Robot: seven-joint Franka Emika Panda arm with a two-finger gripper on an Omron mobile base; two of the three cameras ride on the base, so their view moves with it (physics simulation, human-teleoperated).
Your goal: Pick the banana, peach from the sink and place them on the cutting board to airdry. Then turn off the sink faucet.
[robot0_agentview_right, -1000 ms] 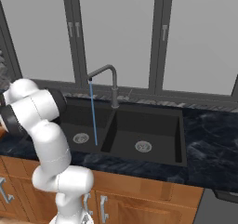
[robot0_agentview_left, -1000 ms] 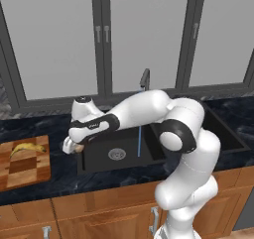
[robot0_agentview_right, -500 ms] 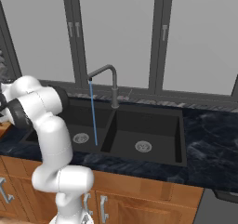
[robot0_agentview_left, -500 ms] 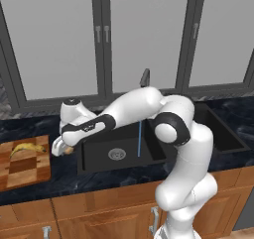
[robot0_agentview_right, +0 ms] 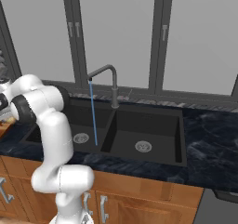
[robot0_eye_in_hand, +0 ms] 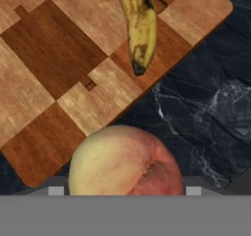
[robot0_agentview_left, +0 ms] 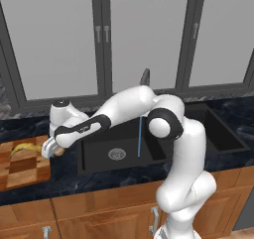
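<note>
cutting board (robot0_eye_in_hand: 54, 59) — banana (robot0_eye_in_hand: 138, 22) on it | jaws (robot0_agentview_left: 53, 150) — gripping peach (robot0_eye_in_hand: 125, 161) over board edge | sink (robot0_agentview_right: 153, 125) — water running

A wide black double-basin sink (robot0_agentview_right: 153, 125) sits in a dark marbled surface (robot0_agentview_right: 209, 139) above wooden cabinets (robot0_agentview_right: 139, 197). A slim grey faucet (robot0_agentview_right: 113, 86) at the far rim pours a thin blue stream (robot0_agentview_right: 93, 114) into the left basin. Grey-framed windows (robot0_agentview_right: 121, 37) stand behind.

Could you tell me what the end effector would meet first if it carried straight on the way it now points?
Carrying the peach, it would probably meet the cutting board near its edge, or the dark counter beside it; depth is unclear.
</note>
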